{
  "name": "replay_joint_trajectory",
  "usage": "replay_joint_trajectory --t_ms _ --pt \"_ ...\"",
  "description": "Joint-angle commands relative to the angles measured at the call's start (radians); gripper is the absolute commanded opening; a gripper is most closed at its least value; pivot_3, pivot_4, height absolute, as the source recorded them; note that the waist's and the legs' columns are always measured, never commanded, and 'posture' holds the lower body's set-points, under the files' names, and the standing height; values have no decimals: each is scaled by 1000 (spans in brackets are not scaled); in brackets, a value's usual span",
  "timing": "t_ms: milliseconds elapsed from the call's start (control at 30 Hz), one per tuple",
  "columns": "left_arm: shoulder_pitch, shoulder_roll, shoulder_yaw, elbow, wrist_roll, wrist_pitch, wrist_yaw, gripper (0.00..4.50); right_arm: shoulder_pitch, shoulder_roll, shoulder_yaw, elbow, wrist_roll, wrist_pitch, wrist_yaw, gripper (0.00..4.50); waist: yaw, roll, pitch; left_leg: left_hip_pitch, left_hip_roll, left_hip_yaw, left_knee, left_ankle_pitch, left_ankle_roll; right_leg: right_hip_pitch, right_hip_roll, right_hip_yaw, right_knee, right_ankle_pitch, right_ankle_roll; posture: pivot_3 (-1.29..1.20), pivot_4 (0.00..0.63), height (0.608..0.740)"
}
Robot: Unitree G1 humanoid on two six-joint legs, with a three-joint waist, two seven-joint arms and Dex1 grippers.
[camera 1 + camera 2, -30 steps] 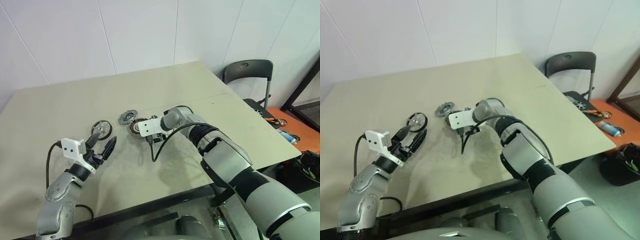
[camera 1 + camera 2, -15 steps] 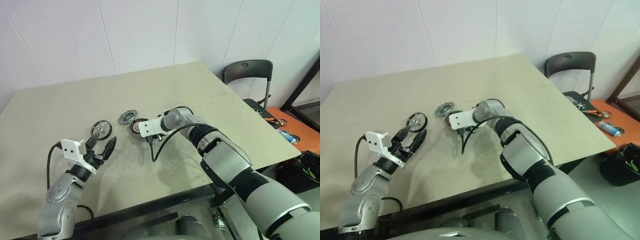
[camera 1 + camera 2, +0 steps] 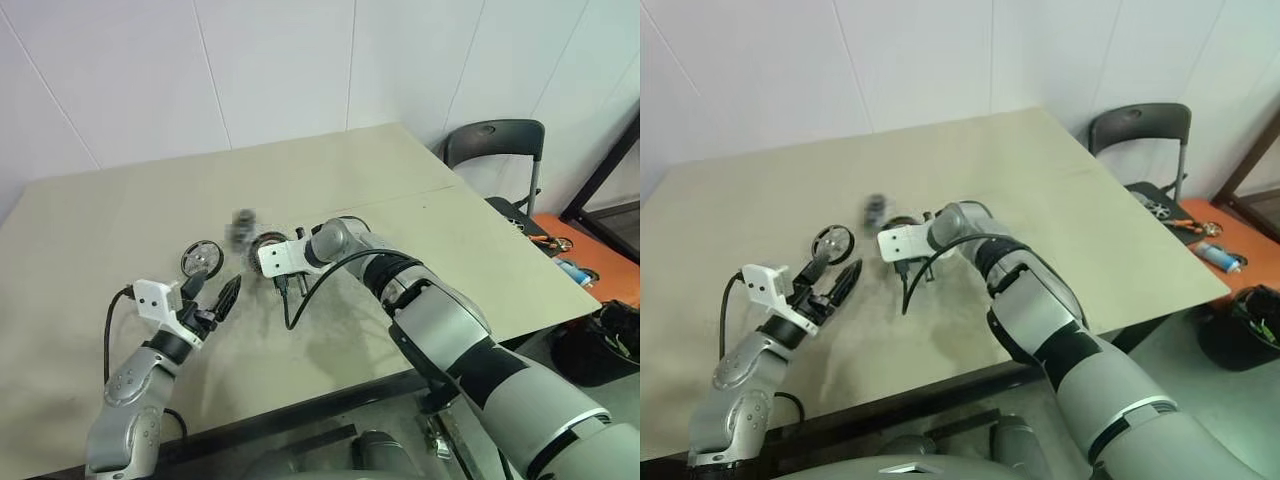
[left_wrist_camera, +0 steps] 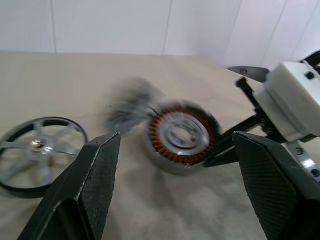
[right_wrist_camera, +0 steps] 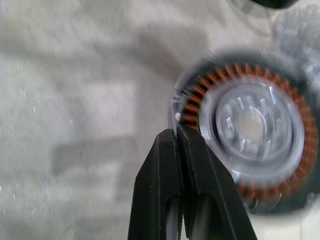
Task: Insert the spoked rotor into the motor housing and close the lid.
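The motor housing (image 3: 268,243), a silver cup with copper windings, lies mid-table. My right gripper (image 5: 180,134) is shut, empty, with its fingertips (image 4: 209,160) against the housing's rim. The lid is a grey blur just behind and left of the housing. The spoked rotor, a black-rimmed disc with silver spokes, lies further left. My left gripper (image 3: 212,290) hovers open in front of the rotor, pointing toward the housing (image 4: 180,135), and holds nothing.
The beige table (image 3: 120,210) has bare surface behind and to the right of the parts. A black cable (image 3: 300,295) hangs from my right wrist onto the table. A dark chair (image 3: 495,145) stands off the table's right corner.
My right gripper has shut and swung left, shoving the housing left. The lid has been knocked back-left and is blurred in motion. The left arm has held still.
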Motion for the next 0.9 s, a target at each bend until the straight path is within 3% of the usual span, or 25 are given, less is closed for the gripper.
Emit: replay_joint_trajectory --t_ms 33,333,667,900 --pt "-15 2 4 -29 6 -30 5 3819 -52 6 -12 -22 9 -21 -3 31 2 0 0 0 0 0 0 0 0 0 0 0 0 0 0 0 0 740" --pt "-16 0 -1 -26 7 -34 15 3819 -48 -26 -3 -26 5 -41 72 31 3 0 0 0 0 0 1 0 0 0 0 0 0 0 0 0 0 740" --pt "-29 13 6 -15 -2 -25 5 3819 -54 -75 -98 -80 158 -21 551 31 0 0 0 0 0 0 1 0 0 0 0 0 0 0 0 0 0 740" --pt "-63 23 5 19 -7 -21 -12 3819 -29 -117 -102 -167 213 31 721 31 4 0 0 0 0 0 1 0 0 0 0 0 1 0 0 0 0 740"
